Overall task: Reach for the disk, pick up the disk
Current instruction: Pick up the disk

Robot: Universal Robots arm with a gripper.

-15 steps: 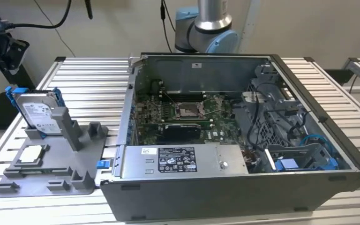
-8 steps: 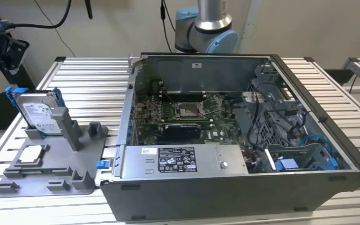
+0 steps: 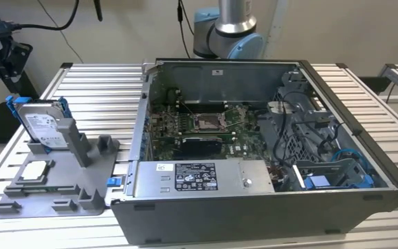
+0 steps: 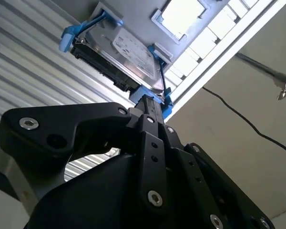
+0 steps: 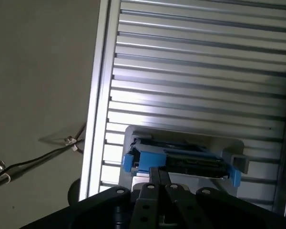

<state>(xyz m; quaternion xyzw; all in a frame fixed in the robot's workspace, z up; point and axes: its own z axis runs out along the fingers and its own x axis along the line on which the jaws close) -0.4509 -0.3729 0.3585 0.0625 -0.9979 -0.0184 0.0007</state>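
The disk (image 3: pixel 43 124) is a silver-grey hard drive with a white label in a bright blue bracket. It stands on edge in a slot of the grey holder (image 3: pixel 60 194) at the exterior view's left. My black gripper (image 3: pixel 6 70) hangs above and behind it, apart from it. In the second wrist view the fingers (image 4: pixel 144 107) lie pressed together, shut on nothing, pointing at the blue end of the disk (image 4: pixel 128 50). The first wrist view shows the disk (image 5: pixel 190 160) edge-on just beyond the gripper (image 5: pixel 158 172).
A small square silver chip (image 3: pixel 34 171) lies in the grey holder in front of the disk. An open computer case (image 3: pixel 254 155) takes up the middle and the exterior view's right of the slatted metal table (image 3: pixel 102 88). The table edge and a loose cable (image 5: pixel 47 152) are close to the holder.
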